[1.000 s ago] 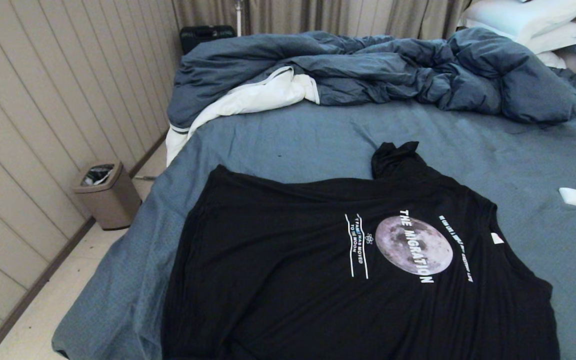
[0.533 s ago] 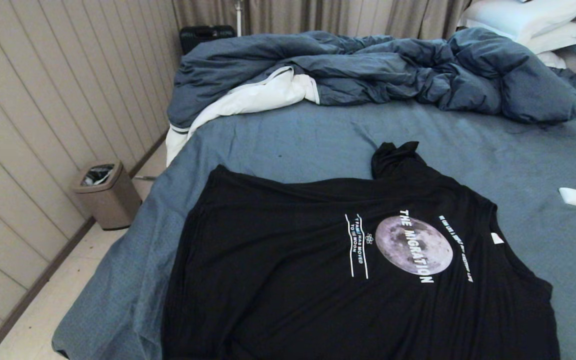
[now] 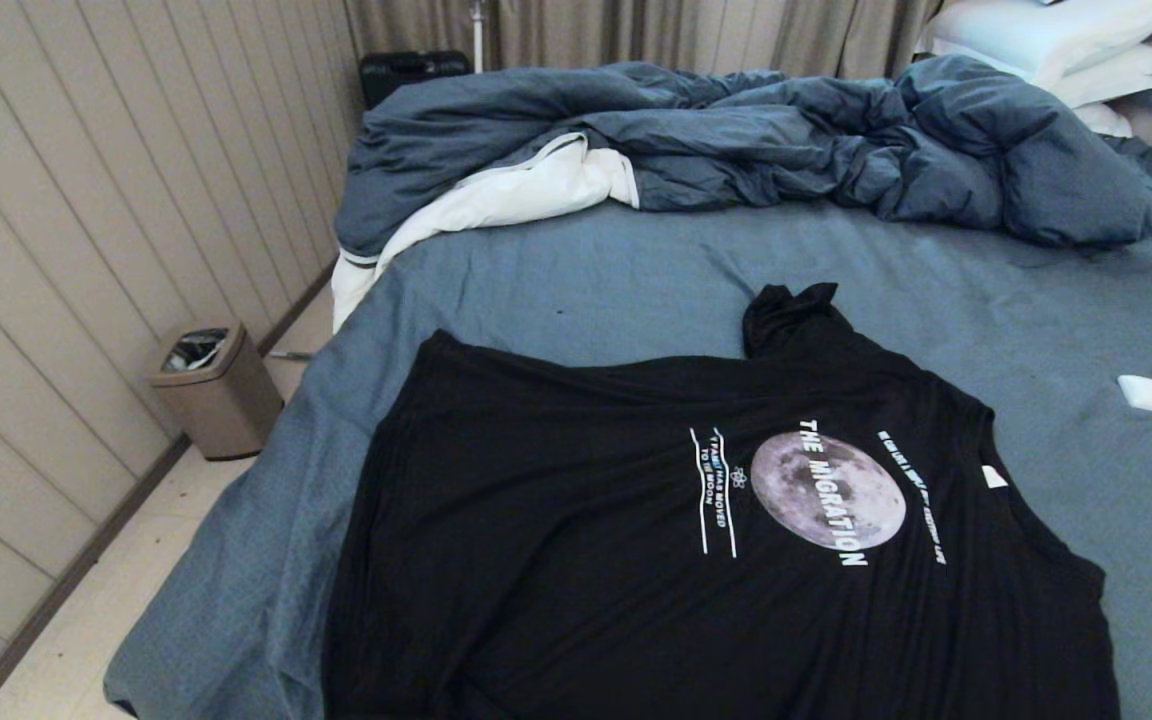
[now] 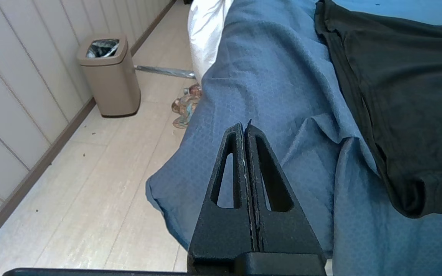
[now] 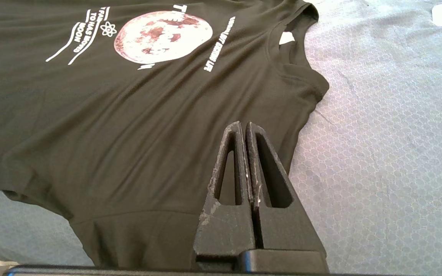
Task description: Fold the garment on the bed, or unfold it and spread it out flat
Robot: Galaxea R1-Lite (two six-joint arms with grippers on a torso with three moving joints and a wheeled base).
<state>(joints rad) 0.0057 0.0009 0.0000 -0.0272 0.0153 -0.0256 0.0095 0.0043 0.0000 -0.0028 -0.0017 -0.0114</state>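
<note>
- i see the large black short-sleeved t-shirt with a grey moon print (image 3: 716, 540) spread mostly flat, print up, filling the lower centre of the head view on the wide bed with a blue-grey sheet (image 3: 586, 280).
- its far sleeve (image 3: 786, 310) sits bunched just above the shirt body; the small white neck label (image 3: 993, 476) shows at the right.
- my left gripper (image 4: 245, 128) hangs over the bed's corner with its fingers pressed together on nothing, beside the shirt's hem.
- my right gripper (image 5: 243, 126) hovers above the shirt near a sleeve, fingers clenched and empty.
- the tan square waste bin (image 3: 216, 388) stands on the floor at the left by the panelled wall, with crumpled rubbish inside.
- a rumpled dark blue duvet with white lining (image 3: 736, 140) lies across the top.
</note>
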